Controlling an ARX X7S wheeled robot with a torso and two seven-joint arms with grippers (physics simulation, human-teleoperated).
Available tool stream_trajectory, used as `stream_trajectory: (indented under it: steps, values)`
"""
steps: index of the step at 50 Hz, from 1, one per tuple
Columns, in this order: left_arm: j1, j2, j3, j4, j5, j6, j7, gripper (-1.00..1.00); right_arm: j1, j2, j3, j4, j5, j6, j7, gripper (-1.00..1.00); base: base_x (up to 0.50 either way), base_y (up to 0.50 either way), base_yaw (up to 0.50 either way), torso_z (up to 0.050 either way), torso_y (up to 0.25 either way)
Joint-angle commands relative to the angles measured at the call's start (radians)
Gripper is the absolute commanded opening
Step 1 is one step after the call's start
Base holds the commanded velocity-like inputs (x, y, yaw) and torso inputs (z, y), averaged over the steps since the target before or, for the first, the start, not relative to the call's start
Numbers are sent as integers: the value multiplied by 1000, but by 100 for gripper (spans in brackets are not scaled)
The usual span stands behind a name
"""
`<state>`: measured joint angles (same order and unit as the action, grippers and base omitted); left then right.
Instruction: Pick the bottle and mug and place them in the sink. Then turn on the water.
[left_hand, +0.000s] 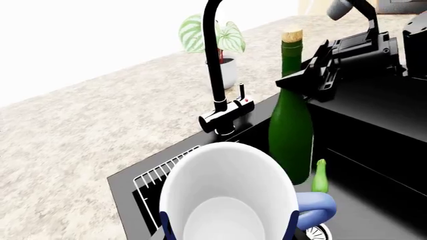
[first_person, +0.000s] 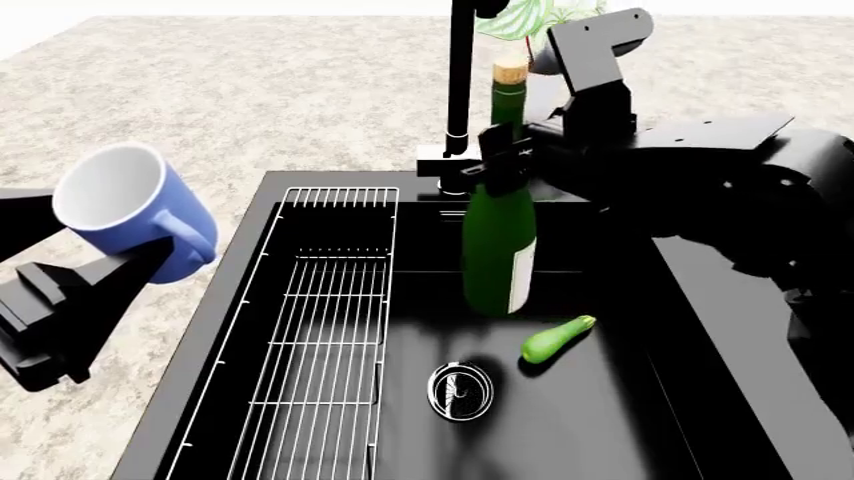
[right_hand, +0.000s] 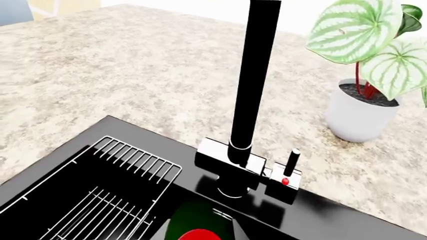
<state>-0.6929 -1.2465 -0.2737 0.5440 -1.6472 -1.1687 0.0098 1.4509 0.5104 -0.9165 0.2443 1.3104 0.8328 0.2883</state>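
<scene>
Bottle (first_person: 499, 240) hangs upright above the sink (first_person: 694, 400) at frame centre, right gripper (first_person: 514, 160) clenched on its neck; glass looks heavy, slippery. Left gripper (first_person: 120, 270) grasps the mug (first_person: 127, 210), left, over the worktop (first_person: 200, 100).

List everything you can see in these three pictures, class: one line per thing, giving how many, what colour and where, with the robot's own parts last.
bottle: one, dark green with tan cork, upright above the sink basin, neck in the right gripper
mug: one, blue with white inside, held by the left gripper over the counter left of the sink
sink: one, black, set into the counter
wire rack: one, white, along the basin's left side
drain: one, steel, on the basin floor
zucchini: one, green, lying in the basin right of the bottle
faucet: one, black, behind the basin
potted plant: one, green-and-white leaves, white pot, on the counter
counter: one, beige speckled
left gripper: one, black
right gripper: one, black
</scene>
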Motion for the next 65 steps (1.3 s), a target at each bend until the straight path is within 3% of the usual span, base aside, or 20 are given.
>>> stream_trajectory:
  steps: [1,25,65]
  values:
    - [25,6,-34,-2,13,-2,5,-100,-2,-77,-16,100,-79,-53,-60,-100,0,0,0,0,10]
    - [89,8,-118,2,10,-22,6,-100,-24,-244,-63,411,-195,-209,-202,-100,0,0,0,0,1]
    - [118,21,-129,10,22,-20,6,-100,-90,-278,-79,464,-210,-250,-223,-100,0,0,0,0,1]
